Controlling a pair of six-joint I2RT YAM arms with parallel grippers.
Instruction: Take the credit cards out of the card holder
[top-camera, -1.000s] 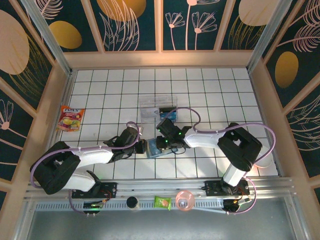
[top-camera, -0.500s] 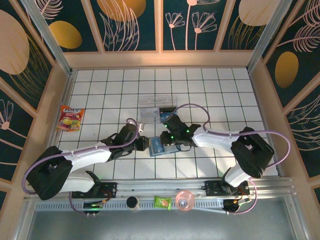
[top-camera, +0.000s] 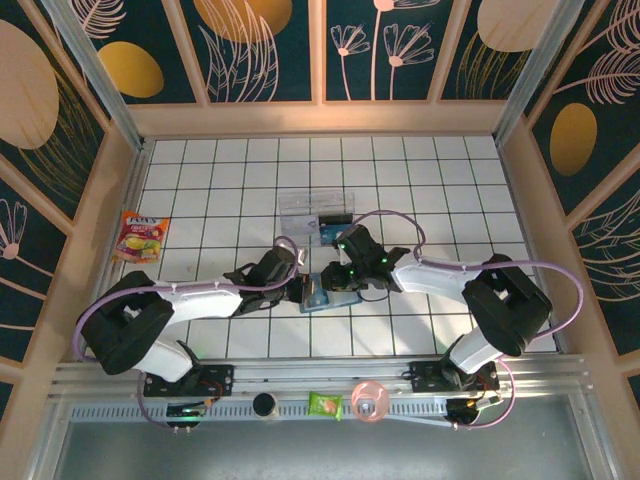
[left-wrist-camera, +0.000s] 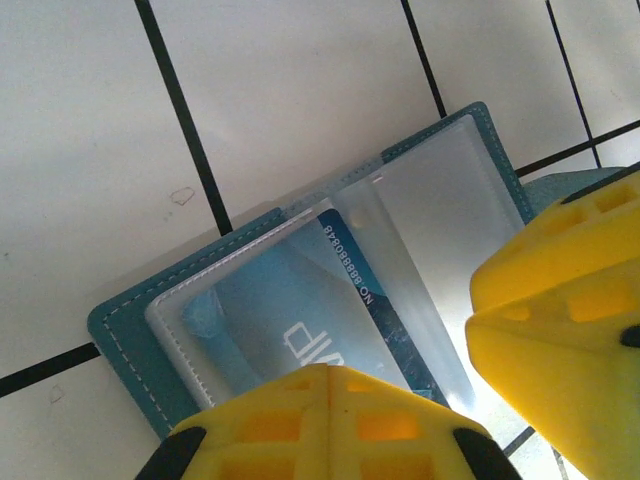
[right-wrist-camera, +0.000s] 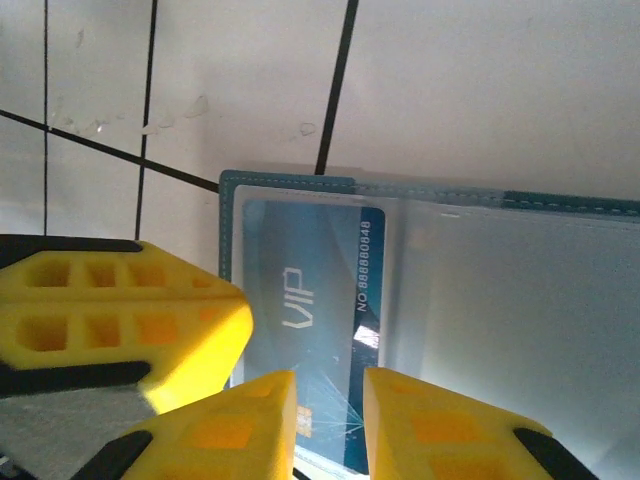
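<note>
The card holder (left-wrist-camera: 120, 322) lies open and flat on the white tiles, teal outside with clear sleeves inside. A blue credit card (left-wrist-camera: 290, 315) marked VIP sits in its left sleeve (right-wrist-camera: 310, 280). My left gripper (left-wrist-camera: 328, 372) is shut, its yellow fingertips together over the sleeve's near edge with nothing between them. My right gripper (right-wrist-camera: 330, 385) hovers over the card's chip end, its jaws a narrow gap apart and open, with the card's face showing between them. In the top view both grippers, left (top-camera: 302, 291) and right (top-camera: 341, 281), meet at the card holder (top-camera: 322, 297).
A clear plastic tray (top-camera: 312, 212) stands just behind the right gripper. A snack packet (top-camera: 142, 236) lies at the far left. A green packet (top-camera: 324, 404) and a pink cup (top-camera: 369, 400) sit on the front rail. Wooden walls close in the tiled floor.
The left arm has reached right to the card holder's left edge and its gripper has shut. The right gripper drew back slightly, then settled over the holder's right part.
</note>
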